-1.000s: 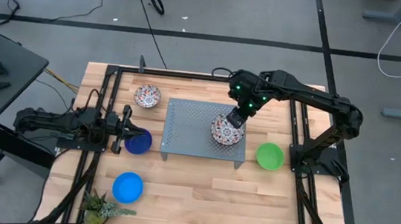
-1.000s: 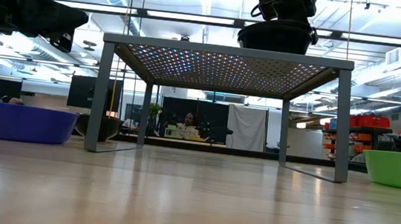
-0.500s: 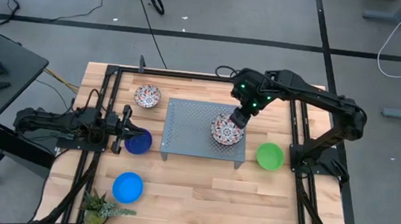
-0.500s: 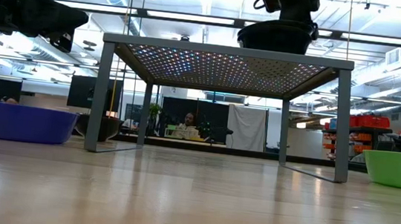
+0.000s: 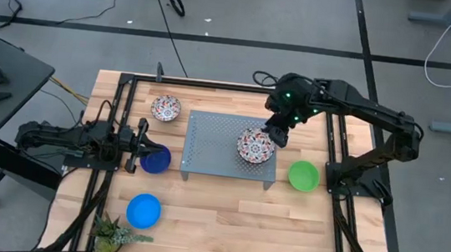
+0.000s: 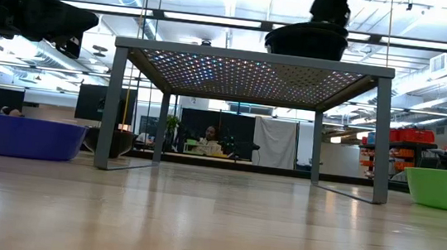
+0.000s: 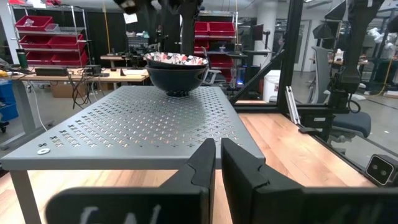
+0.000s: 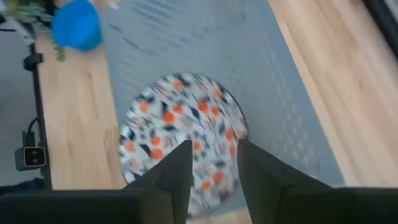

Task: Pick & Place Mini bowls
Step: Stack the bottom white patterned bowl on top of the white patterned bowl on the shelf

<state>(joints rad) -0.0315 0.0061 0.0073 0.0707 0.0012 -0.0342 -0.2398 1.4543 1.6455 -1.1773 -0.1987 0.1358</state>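
Lifted clear since a second ago, the right gripper [image 5: 275,137] now hangs just off the floral bowl [image 5: 255,145] at its two o'clock edge, where before it sat down over the rim; its two fingers stand parted with nothing between them. That patterned bowl rests upright inside another dark bowl on the grey metal tray [image 5: 207,145], toward the tray's three o'clock side, and nothing else touches it.

Across the table, the left gripper [image 5: 141,143] waits with fingers nearly together and empty, just at nine o'clock of the dark blue bowl [image 5: 155,160].

Risk, by judgement: the bowl sits near the tray's right edge, so a low sweep of the retreating fingers could catch its rim and tip or slide it off. A swing toward four o'clock could also clip the green bowl [image 5: 303,175] on the wood below.

Another floral bowl [image 5: 165,108] lies at the tray's ten o'clock corner; the bright blue bowl [image 5: 143,211] sits at seven o'clock, beside the small plant [image 5: 111,233].
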